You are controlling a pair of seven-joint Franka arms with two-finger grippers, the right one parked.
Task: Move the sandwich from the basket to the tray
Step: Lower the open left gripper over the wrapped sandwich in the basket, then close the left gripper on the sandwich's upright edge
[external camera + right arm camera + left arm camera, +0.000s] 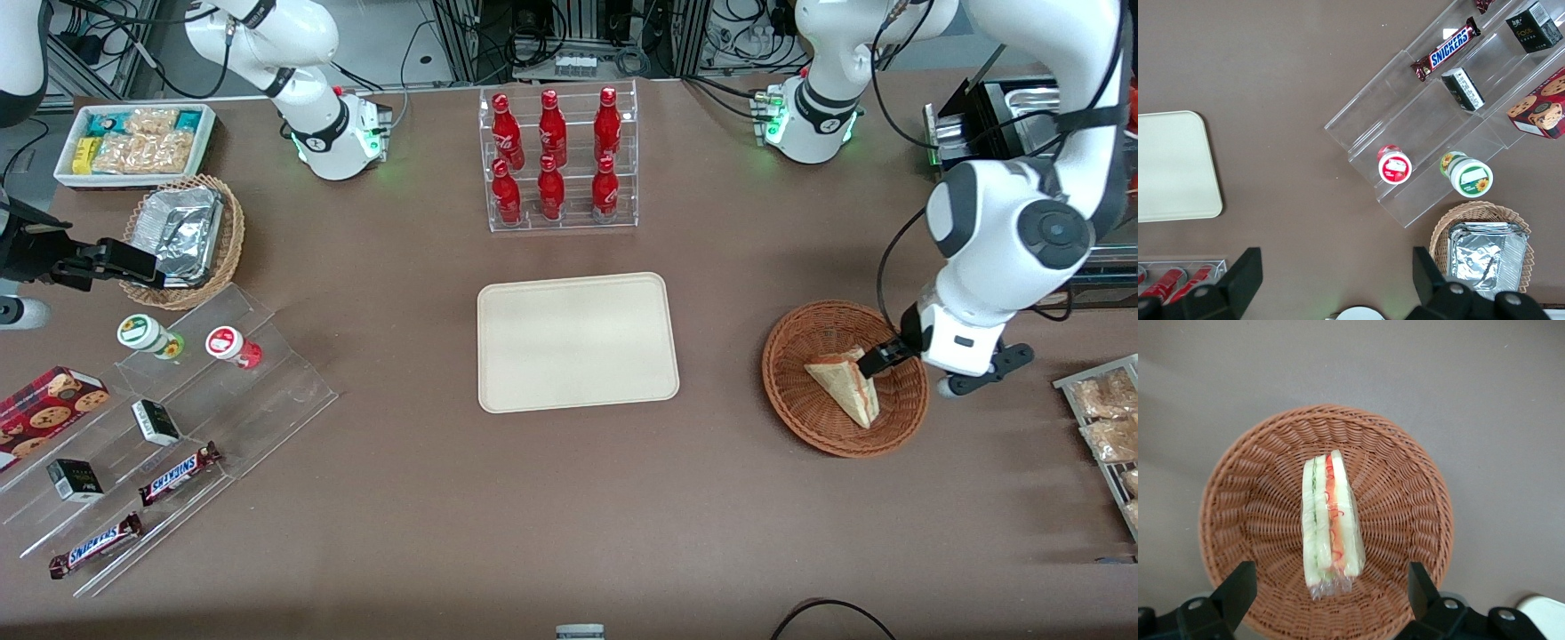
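Your gripper (876, 360) hangs over the basket (791, 356), jaws spread wide and holding nothing.

Going from the parked arm's end of the table toward the working arm's, you pass the bare tray (578, 342) mid-table, then the basket well apart from it. The sandwich (845, 384) lies in the basket, wrapped in clear film. In the wrist view, your fingers (1238, 590) stand either side of the sandwich (1331, 523), apart from it.

Reddish-brown woven basket (1405, 487), pale sandwich (1331, 520) with red-orange and green stripes.
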